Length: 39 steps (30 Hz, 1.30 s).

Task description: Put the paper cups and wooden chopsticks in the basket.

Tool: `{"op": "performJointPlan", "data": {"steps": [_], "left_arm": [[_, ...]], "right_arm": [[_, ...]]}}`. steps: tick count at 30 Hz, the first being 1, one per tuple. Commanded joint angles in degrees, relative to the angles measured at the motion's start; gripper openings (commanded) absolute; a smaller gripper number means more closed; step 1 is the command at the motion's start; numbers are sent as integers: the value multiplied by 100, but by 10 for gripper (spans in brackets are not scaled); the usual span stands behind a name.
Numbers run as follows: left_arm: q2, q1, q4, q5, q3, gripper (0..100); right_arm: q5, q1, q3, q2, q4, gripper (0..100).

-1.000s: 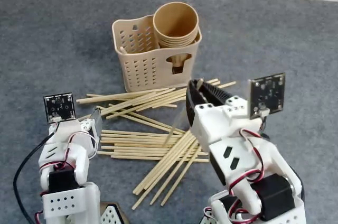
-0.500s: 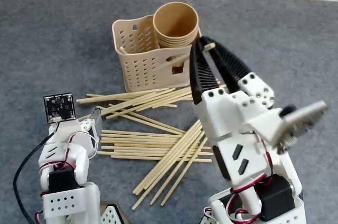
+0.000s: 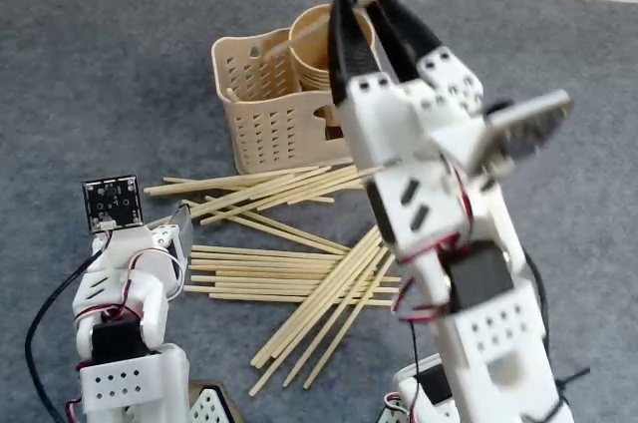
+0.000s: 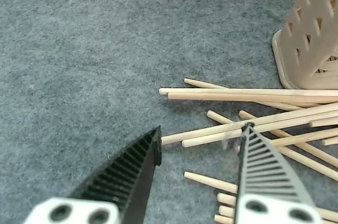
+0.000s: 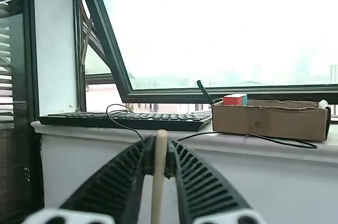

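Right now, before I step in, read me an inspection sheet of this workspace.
Surface: grey fuzzy cloth, flat.
Job's things: beige perforated plastic basket holding stacked brown paper cups; thin wooden chopsticks scattered on the cloth before it.
Clutter: nothing seen.
Grippers: right gripper up near the basket, shut on one chopstick; left gripper open, low over the chopstick ends.
Cables: black cable by the left arm's base.
Surroundings: window, black keyboard and cardboard box on a sill.

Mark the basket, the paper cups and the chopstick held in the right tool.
basket (image 3: pixel 261 119), high view, perforated front wall.
paper cups (image 3: pixel 307 74), high view, left side of the stacked rims.
chopstick (image 5: pixel 159 176), right wrist view, shaft below its tip.
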Motion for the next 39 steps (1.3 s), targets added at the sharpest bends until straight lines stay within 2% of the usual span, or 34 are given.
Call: {"op": "performJointPlan", "data": {"steps": [1,11,18,23,26,34,39], "left_arm": [[-66,-48,-114,-35,-48,235],[-66,-48,-114,-35,-48,235],[-66,-48,-114,-35,-40,235],[-66,-48,-114,-35,-40,235],[-66,-48,-114,-35,-40,235],[-66,-48,-114,-35,-40,235],[-66,-40,-114,-35,-40,235]], "right_arm": [[105,-101,-593,637,-295,4],[114,-119,-629,1736,-277,4],[141,-558,-207,2273,-268,4],[967,-936,-145,2677,-268,4],[1213,-1015,-66,3002,-268,8],[1196,-998,-48,3310,-268,127],[1196,-989,-40,3169,-268,136]]}}
